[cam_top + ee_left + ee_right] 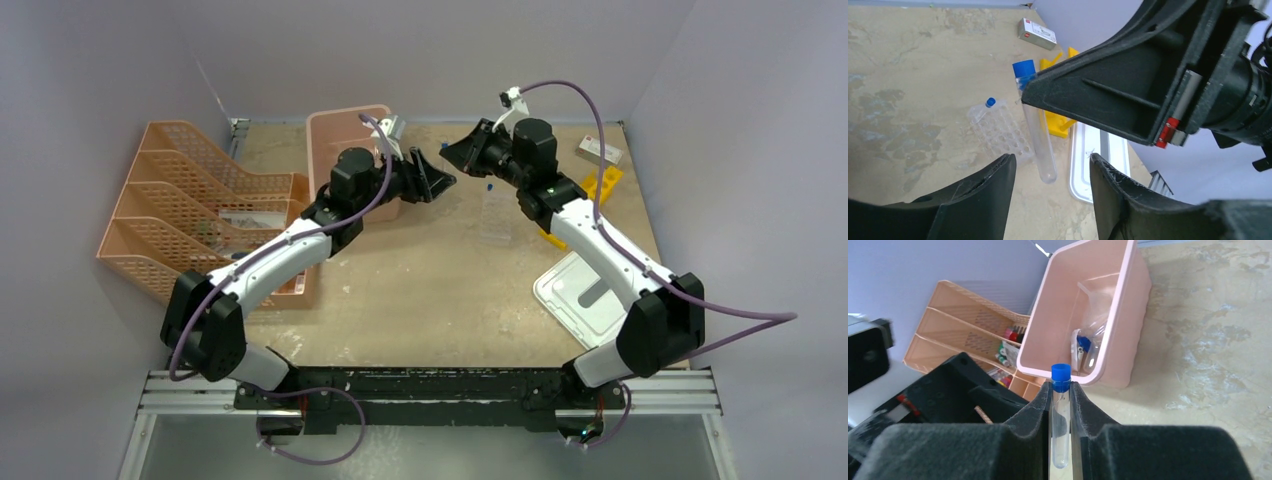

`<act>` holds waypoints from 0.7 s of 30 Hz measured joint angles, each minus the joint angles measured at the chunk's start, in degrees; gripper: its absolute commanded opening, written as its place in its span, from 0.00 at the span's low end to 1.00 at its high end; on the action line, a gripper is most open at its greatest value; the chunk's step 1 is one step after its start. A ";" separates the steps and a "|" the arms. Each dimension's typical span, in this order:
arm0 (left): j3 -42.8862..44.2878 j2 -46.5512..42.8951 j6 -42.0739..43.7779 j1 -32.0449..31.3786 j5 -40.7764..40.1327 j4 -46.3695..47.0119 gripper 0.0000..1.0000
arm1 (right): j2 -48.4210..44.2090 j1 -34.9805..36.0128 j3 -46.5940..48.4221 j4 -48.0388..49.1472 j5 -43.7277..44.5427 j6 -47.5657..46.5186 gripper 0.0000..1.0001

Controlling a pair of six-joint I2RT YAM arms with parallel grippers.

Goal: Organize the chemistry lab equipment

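My right gripper (1061, 391) is shut on a blue-capped clear tube (1061, 432), gripped just under its cap and held in the air above the table. In the left wrist view the same tube (1039, 140) hangs from the right gripper's fingers (1108, 95). My left gripper (1050, 161) is open and empty, with its jaws on either side of the tube's lower end and apart from it. The two grippers face each other at mid-table, left (443, 182) and right (452, 155). A clear rack (1003, 132) lies on the table with one blue-capped tube (989, 103) in it. A yellow holed rack (602, 186) sits at the right.
The pink bin (1088, 300) at the back holds a bag with blue-capped items (1083, 347). Orange mesh trays (190, 200) stand at the left. A white lid (585, 295) lies at the right front. A small box (598, 150) sits at the back right.
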 measured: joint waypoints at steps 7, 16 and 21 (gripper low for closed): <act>1.62 2.67 -2.82 0.00 0.20 0.42 0.19 | -1.14 0.00 -1.46 2.91 -1.33 1.49 0.16; 2.47 2.64 0.33 -0.02 -0.24 -0.94 0.00 | -2.49 -0.15 -1.95 2.01 -1.88 1.49 0.48; 2.58 1.79 8.61 0.00 0.15 -5.75 0.00 | -2.51 -2.08 -0.04 -5.01 -3.13 2.16 0.60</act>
